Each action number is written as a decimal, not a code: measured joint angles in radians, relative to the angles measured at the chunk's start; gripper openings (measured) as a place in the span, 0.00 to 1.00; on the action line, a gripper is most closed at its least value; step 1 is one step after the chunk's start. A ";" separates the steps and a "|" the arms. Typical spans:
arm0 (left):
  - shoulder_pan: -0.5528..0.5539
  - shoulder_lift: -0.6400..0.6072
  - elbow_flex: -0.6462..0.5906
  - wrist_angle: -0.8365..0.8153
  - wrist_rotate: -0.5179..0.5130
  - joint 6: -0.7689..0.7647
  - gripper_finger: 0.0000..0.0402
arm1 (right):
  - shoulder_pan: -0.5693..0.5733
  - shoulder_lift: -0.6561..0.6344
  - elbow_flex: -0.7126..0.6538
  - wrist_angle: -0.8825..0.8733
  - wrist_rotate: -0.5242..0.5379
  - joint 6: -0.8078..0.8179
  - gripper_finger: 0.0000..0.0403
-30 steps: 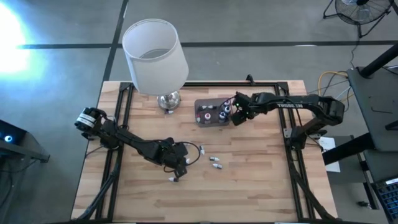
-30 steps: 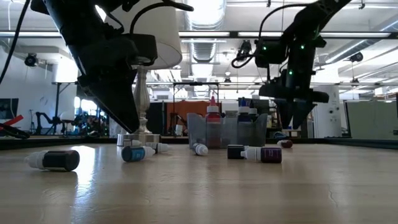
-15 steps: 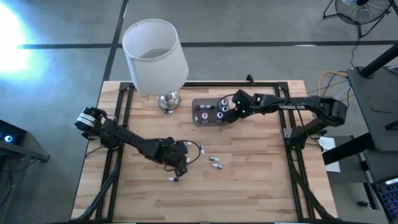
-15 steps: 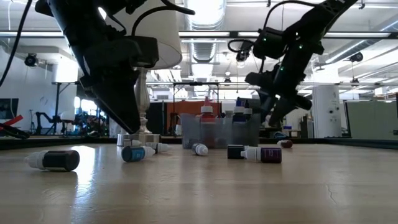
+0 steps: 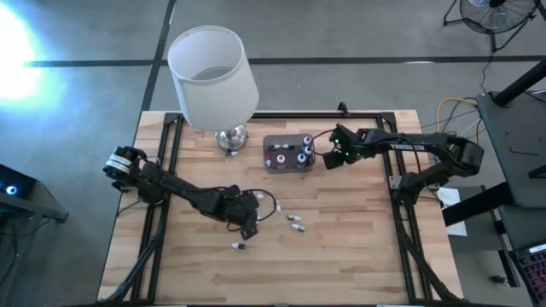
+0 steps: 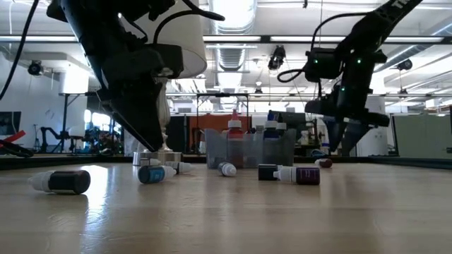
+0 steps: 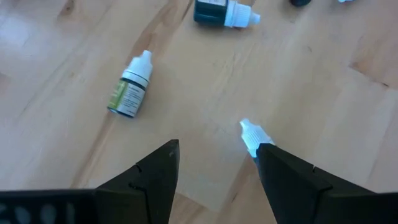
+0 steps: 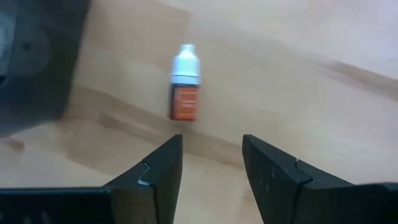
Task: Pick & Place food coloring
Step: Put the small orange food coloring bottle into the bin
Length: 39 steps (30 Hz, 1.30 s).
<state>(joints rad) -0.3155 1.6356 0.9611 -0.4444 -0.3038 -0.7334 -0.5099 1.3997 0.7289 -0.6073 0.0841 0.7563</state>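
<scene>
**Bottles in the box, more lying loose on the tabletop**

Standing upright in the grey box (image 5: 288, 155) beside the lamp (image 5: 213, 78): several food coloring bottles (image 5: 290, 153), caps up. Lying on their sides on the tabletop (image 5: 358, 247), well apart from the box: a few more, among them a green-labelled bottle (image 7: 129, 92) pointing its white cap away from the left end effector (image 7: 214, 174). Hovering low over these with fingers spread, nothing between them. Hanging just beside the box: right end effector (image 8: 210, 168), fingers parted and empty, facing an orange bottle (image 8: 185, 87) lying flat, cap pointing away.
</scene>
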 joint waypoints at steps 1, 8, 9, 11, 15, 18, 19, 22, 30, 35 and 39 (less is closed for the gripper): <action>0.002 0.000 0.000 0.000 0.000 0.004 0.48 | 0.002 0.009 -0.005 0.026 -0.003 -0.002 0.40; 0.002 0.000 0.000 -0.001 0.020 0.001 0.48 | 0.009 0.076 -0.013 0.141 0.045 -0.047 0.45; 0.002 0.000 0.000 -0.001 0.021 -0.001 0.48 | 0.009 0.089 -0.013 0.150 0.046 -0.058 0.46; 0.002 0.000 0.000 -0.001 0.023 -0.002 0.48 | 0.009 0.116 -0.013 0.165 0.047 -0.072 0.49; 0.004 0.000 0.000 -0.003 0.023 -0.002 0.48 | 0.009 0.175 -0.012 0.192 0.075 -0.076 0.52; 0.005 0.000 0.000 -0.008 0.023 -0.005 0.48 | 0.009 0.198 -0.010 0.199 0.097 -0.083 0.51; 0.006 0.000 0.000 -0.008 0.023 -0.008 0.48 | 0.009 0.198 -0.011 0.202 0.103 -0.092 0.49; 0.007 0.000 0.000 -0.008 0.022 -0.016 0.48 | 0.008 0.190 -0.013 0.222 0.110 -0.128 0.40; 0.007 0.000 0.000 -0.009 0.022 -0.026 0.48 | -0.039 0.178 -0.012 0.226 0.044 -0.180 0.15; 0.007 0.000 0.000 -0.009 0.021 -0.026 0.48 | -0.048 0.086 -0.020 0.180 -0.087 -0.156 0.14; 0.007 0.000 0.000 -0.009 0.018 -0.024 0.48 | -0.030 -0.101 -0.015 0.206 -0.109 -0.081 0.15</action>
<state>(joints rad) -0.3088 1.6356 0.9609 -0.4532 -0.2859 -0.7574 -0.5396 1.2986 0.7141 -0.4018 -0.0248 0.6753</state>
